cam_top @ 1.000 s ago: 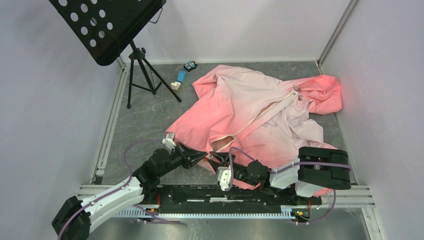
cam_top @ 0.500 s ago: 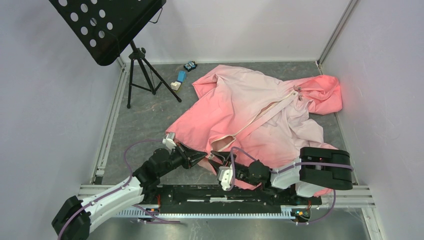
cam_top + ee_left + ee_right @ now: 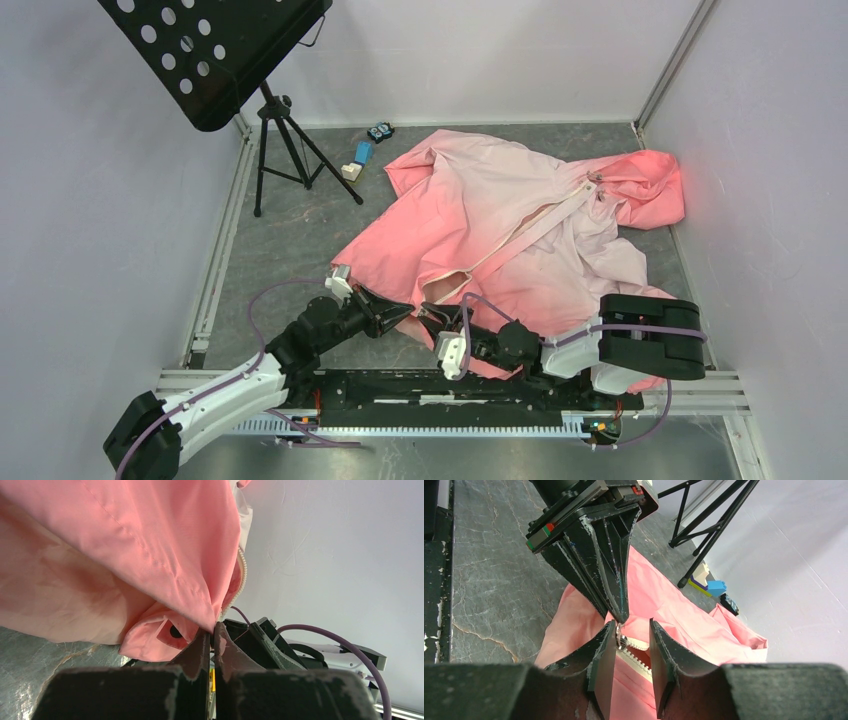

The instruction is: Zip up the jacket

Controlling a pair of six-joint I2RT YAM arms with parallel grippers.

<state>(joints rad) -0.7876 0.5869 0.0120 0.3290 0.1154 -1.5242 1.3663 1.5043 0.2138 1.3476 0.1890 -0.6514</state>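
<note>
– Two grippers at the lower middle of the top view: left gripper [image 3: 405, 312] and right gripper [image 3: 430, 318], tips nearly touching at the near hem of the jacket [image 3: 500, 200].
– Jacket position overall?
– Spread over the centre and right of the grey table [image 3: 270, 250]. It's coral at the near hem and at the hood in the upper right, paler in between. The cream zipper strip [image 3: 535, 232] runs diagonally from the hood end down toward the two tips.
– Left state?
– Clenched on the jacket. In the left wrist view its fingers [image 3: 197, 652] are pressed together on a fold of coral fabric, just beside the zipper teeth [image 3: 243, 577]. The right arm sits behind, at lower right of that frame.
– Right?
– Released. In the right wrist view its fingers [image 3: 604, 650] stand apart, with zipper teeth lying in the gap. A small metal slider [image 3: 622, 641] sits against the inner face of the frame-left finger. Can't tell if it's actually touching. The left gripper's closed tip comes down from the top of that frame and meets the fabric just above the gap.
– Anything else on the table?
– Music stand [image 3: 215, 55] at upper left on a tripod [image 3: 285, 150]. Small blocks [image 3: 358, 160] lie between the tripod and the jacket's far left edge, apart from both.
</note>
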